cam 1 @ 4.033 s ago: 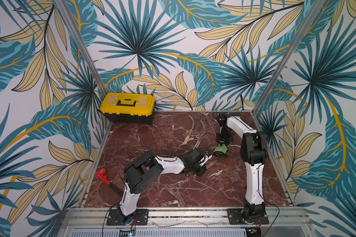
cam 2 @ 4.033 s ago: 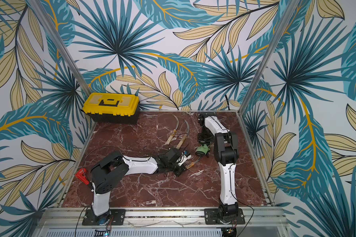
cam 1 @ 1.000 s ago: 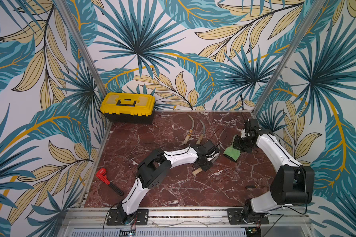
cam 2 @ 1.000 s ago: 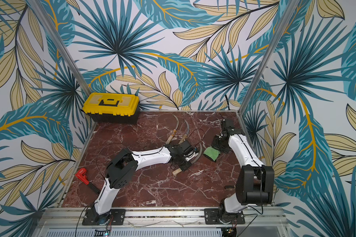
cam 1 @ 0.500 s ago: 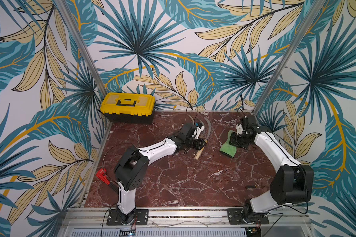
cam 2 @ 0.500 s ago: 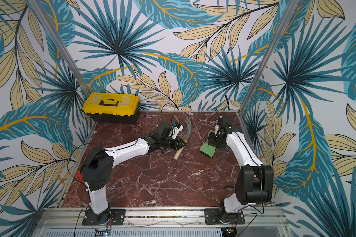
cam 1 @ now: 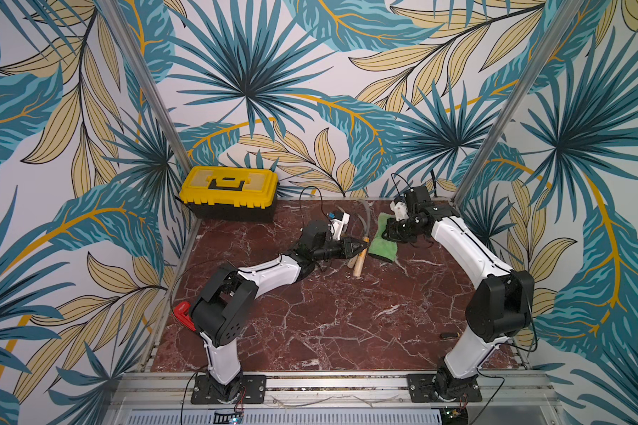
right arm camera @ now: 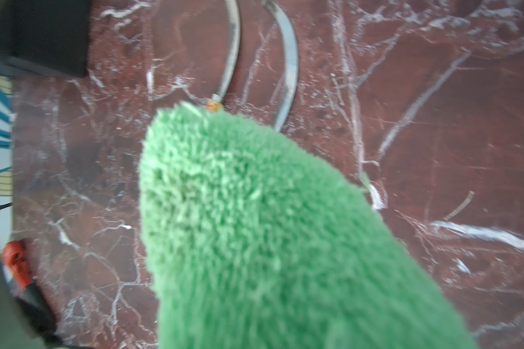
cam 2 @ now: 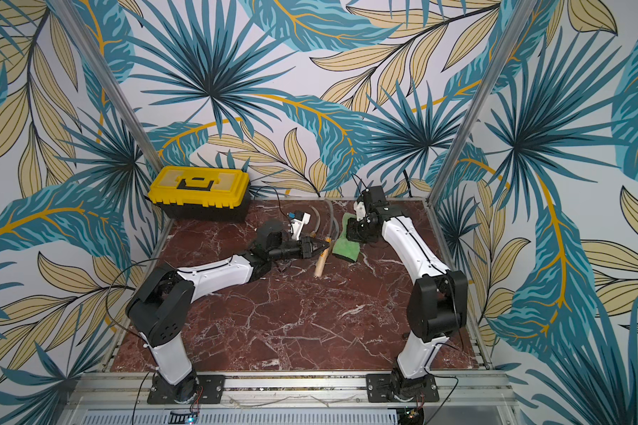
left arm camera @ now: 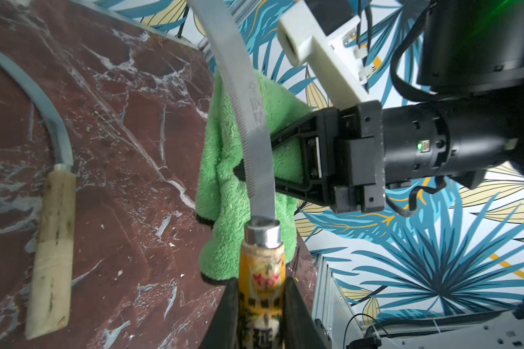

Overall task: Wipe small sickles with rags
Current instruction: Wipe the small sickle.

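My left gripper (left arm camera: 260, 281) (cam 1: 357, 245) is shut on the orange-labelled wooden handle of a small sickle (left arm camera: 256, 142) (cam 2: 320, 265). Its grey toothed blade curves toward the back wall. The green fuzzy rag (left arm camera: 221, 169) (cam 1: 382, 247) (cam 2: 342, 245) hangs right behind that blade, with my right gripper (left arm camera: 239, 172) (cam 1: 388, 234) shut on it. In the right wrist view the rag (right arm camera: 270, 226) hides the jaws. A second sickle (left arm camera: 53, 241) (cam 2: 313, 222) lies flat on the marble just left of the held one. Two blades (right arm camera: 233, 51) show past the rag.
A yellow and black toolbox (cam 1: 229, 191) stands at the back left corner. A red-handled tool (cam 1: 183, 317) lies by the left arm's base. A small dark object (cam 1: 449, 335) lies front right. Metal posts and patterned walls close in three sides.
Over the last second my left arm carried the sickle toward the back of the table. My right gripper brought the rag left and back, close to the blade.
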Available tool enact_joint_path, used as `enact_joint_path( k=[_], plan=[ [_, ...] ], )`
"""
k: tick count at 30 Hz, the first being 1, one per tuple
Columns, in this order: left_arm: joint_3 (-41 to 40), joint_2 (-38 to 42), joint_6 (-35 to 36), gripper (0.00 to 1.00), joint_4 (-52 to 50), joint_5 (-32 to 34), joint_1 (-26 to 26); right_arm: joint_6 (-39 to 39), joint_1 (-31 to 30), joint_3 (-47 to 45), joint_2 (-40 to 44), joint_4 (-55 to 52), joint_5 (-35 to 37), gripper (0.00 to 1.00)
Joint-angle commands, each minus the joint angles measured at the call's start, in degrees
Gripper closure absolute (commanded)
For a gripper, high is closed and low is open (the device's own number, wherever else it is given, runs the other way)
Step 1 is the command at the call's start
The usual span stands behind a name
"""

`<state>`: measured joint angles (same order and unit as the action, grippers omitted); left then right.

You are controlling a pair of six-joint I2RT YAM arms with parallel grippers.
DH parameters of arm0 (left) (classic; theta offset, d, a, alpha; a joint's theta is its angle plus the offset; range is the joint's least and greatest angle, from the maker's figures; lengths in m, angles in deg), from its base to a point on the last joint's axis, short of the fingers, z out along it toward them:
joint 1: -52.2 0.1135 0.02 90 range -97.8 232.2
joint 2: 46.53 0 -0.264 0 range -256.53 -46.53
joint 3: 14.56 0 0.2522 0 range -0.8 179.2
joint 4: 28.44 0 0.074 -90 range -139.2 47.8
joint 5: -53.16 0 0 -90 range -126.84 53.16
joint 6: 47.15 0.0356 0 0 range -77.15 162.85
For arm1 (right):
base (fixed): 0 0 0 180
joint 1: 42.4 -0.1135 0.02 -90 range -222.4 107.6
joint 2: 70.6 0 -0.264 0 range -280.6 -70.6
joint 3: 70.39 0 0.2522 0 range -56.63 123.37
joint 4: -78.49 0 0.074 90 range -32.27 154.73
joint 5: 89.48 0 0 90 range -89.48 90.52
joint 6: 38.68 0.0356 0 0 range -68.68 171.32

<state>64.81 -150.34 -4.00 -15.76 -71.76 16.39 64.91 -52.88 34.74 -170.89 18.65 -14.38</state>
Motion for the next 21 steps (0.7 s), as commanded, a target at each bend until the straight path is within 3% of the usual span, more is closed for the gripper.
enact_joint_path(
  k=[1, 9, 21],
  plan=[
    [-0.76, 2.04, -3.62, 1.00, 8.86, -2.18, 0.57, -0.83, -0.84, 1.87, -0.22, 0.82, -5.88, 0.88],
    [0.11, 0.37, -5.13, 1.00, 10.86, -2.70, 0.66, 1.53, -2.15, -0.96, 3.44, 5.02, -14.39, 0.88],
    [1.96, -2.78, -5.71, 1.00, 11.18, -2.09, 1.51, -0.13, -5.72, -7.40, 10.95, 6.02, -14.18, 0.88]
  ],
)
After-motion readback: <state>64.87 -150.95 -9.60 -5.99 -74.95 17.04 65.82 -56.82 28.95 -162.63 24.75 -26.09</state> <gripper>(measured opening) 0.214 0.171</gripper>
